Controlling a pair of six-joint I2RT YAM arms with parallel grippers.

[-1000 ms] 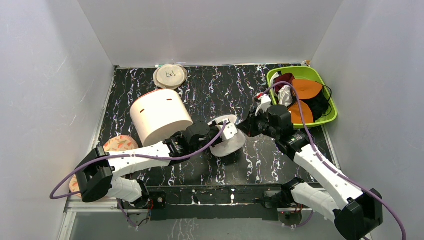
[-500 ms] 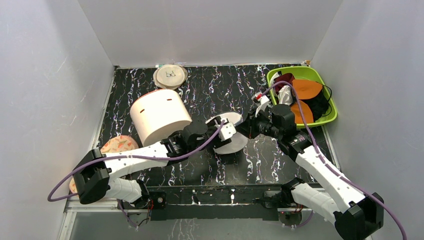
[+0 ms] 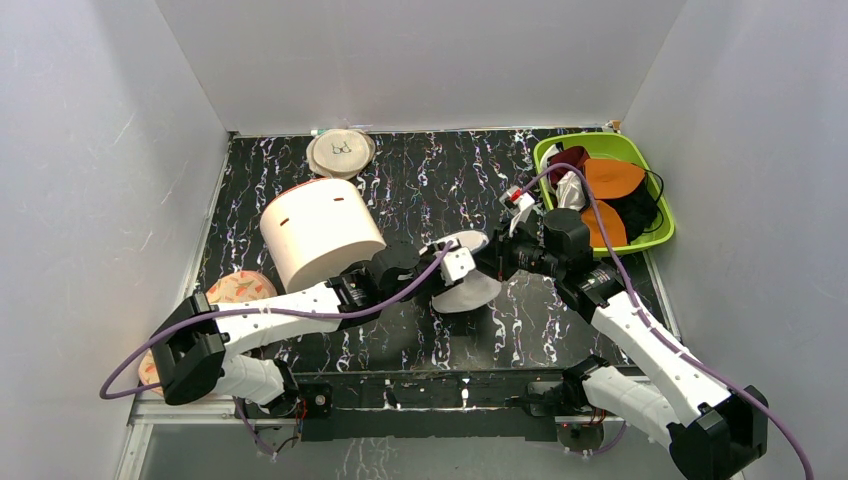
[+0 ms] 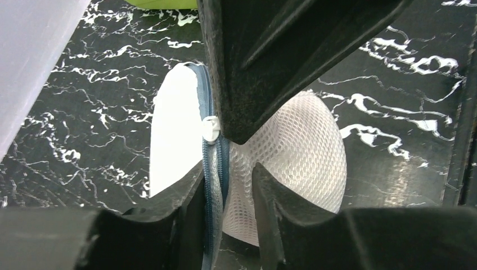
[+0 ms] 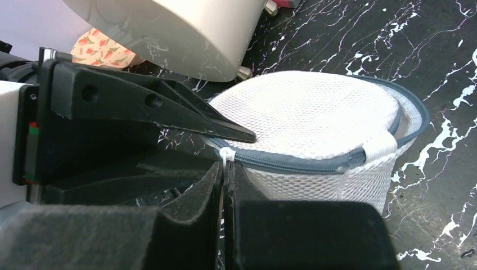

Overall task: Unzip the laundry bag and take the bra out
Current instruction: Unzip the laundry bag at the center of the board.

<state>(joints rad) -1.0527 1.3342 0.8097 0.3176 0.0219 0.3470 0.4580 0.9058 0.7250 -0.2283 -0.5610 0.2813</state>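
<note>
Black marbled tabletop (image 3: pixel 420 180), white walls (image 3: pixel 420 60), green bin (image 3: pixel 655 235)

1. Both arms reach in toward the middle from their bases at the near edge, meeting almost tip to tip.
2. The left arm stretches low and rightward, its forearm nearly level, purple cable looping along it.
3. The left end effector (image 3: pixel 458 268) has its fingers (image 4: pixel 247 67) parted, a clear gap between them.
4. The right arm bends at the elbow and angles leftward.
5. The right end effector (image 3: pixel 497 262) is clamped tight, fingers (image 5: pixel 191 214) pressed together.
</note>
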